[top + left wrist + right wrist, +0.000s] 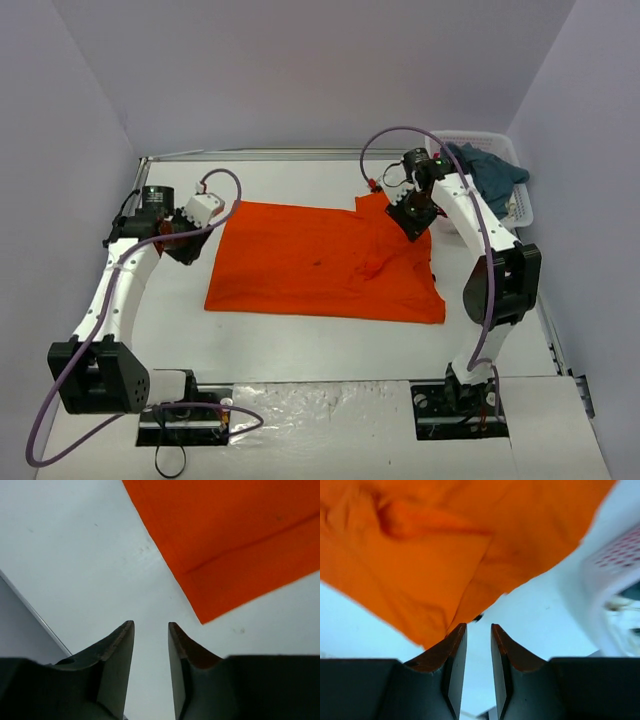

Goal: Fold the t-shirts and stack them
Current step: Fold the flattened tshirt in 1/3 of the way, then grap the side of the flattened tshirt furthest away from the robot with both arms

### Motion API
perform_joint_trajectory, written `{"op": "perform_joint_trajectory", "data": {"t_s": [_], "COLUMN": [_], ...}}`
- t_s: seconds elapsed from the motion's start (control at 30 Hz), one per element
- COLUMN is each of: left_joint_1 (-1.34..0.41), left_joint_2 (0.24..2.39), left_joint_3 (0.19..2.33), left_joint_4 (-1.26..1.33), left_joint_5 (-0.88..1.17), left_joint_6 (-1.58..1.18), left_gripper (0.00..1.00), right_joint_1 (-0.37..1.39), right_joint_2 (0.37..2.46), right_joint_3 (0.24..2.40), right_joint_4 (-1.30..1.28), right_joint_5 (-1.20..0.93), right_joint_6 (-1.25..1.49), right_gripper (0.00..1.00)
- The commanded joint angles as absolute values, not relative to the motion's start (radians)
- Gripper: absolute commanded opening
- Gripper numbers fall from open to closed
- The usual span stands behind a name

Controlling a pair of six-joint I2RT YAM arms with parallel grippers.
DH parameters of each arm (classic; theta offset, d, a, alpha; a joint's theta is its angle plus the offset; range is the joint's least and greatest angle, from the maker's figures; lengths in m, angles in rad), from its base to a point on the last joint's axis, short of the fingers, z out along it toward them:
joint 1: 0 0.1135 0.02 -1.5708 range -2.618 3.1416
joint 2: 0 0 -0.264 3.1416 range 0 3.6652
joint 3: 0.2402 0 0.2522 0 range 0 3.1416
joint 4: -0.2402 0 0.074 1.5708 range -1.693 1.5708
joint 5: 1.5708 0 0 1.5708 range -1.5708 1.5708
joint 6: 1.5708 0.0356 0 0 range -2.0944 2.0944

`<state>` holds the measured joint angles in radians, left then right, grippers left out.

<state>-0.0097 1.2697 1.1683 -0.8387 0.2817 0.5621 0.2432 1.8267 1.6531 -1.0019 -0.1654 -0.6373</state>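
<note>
Two shirts are in view. The orange shirt (320, 262) lies spread across the middle of the table (300, 345), mostly flat, with a bunched ridge of folds toward its right side and a sleeve sticking out at the far right corner. The teal shirt (485, 172) sits heaped in the white basket (524, 208) at the table's far right corner, spilling over its rim.

The left gripper (184, 248) is beside the orange shirt's left edge, near its far corner. In the left wrist view its jaws (151, 625) stand narrowly apart with only bare table between them. They hold nothing, and a corner of the orange shirt (235, 535) lies just ahead and to one side, clear of the fingertips (125, 635).

The right gripper (412, 224) is at the orange shirt's far right corner, between the sleeve and the basket. In the right wrist view its jaws (478, 626) also show a narrow gap with white table between them and no cloth caught. The rumpled orange shirt (445, 545) fills the space just past the tips, and the basket (615, 555) shows blurred at the right edge.
</note>
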Motion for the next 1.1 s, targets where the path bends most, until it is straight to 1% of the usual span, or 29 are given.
{"op": "perform_joint_trajectory", "data": {"t_s": [0.0, 0.03, 0.07, 0.13, 0.17, 0.2, 0.27, 0.3, 0.37, 0.4, 0.47, 0.57, 0.83, 1.07], "left_joint_1": [0.032, 0.038, 0.057, 0.077, 0.092, 0.097, 0.109, 0.121, 0.126, 0.127, 0.129, 0.137, 0.137, 0.13], "left_joint_2": [1.365, 1.397, 1.431, 1.55, 1.592, 1.682, 1.767, 1.845, 1.917, 1.983, 2.069, 2.152, 2.252, 2.388], "left_joint_3": [1.258, 1.284, 1.337, 1.402, 1.481, 1.524, 1.604, 1.668, 1.735, 1.797, 1.85, 1.933, 2.009, 2.115], "left_joint_4": [-0.623, -0.602, -0.58, -0.554, -0.558, -0.581, -0.597, -0.603, -0.615, -0.632, -0.641, -0.641, -0.565, -0.589], "left_joint_5": [0.336, 0.345, 0.366, 0.408, 0.464, 0.494, 0.546, 0.586, 0.603, 0.613, 0.621, 0.67, 0.742, 0.772], "left_joint_6": [0.376, 0.35, 0.321, 0.262, 0.247, 0.236, 0.219, 0.203, 0.193, 0.192, 0.18, 0.153, 0.081, 0.052], "left_gripper": [0.34, 0.38, 0.41, 0.44, 0.45, 0.45, 0.46, 0.46, 0.46, 0.46, 0.47, 0.48, 0.5, 0.51], "right_joint_1": [0.239, 0.239, 0.239, 0.235, 0.233, 0.233, 0.233, 0.233, 0.233, 0.233, 0.232, 0.226, 0.215, 0.212], "right_joint_2": [1.842, 1.888, 1.923, 2.028, 2.063, 2.124, 2.172, 2.209, 2.235, 2.249, 2.258, 2.25, 2.22, 2.238], "right_joint_3": [1.739, 1.765, 1.842, 1.935, 2.025, 2.069, 2.162, 2.186, 2.216, 2.223, 2.218, 2.14, 1.968, 1.953], "right_joint_4": [-0.852, -0.813, -0.805, -0.802, -0.805, -0.807, -0.811, -0.815, -0.822, -0.824, -0.825, -0.824, -0.808, -0.799], "right_joint_5": [-0.101, -0.092, -0.087, -0.068, -0.064, -0.063, -0.08, -0.086, -0.095, -0.097, -0.104, -0.152, -0.207, -0.207], "right_joint_6": [-0.513, -0.493, -0.459, -0.428, -0.402, -0.391, -0.384, -0.387, -0.397, -0.408, -0.416, -0.429, -0.469, -0.465], "right_gripper": [0.23, 0.24, 0.26, 0.31, 0.32, 0.32, 0.32, 0.32, 0.33, 0.33, 0.33, 0.32, 0.31, 0.31]}}
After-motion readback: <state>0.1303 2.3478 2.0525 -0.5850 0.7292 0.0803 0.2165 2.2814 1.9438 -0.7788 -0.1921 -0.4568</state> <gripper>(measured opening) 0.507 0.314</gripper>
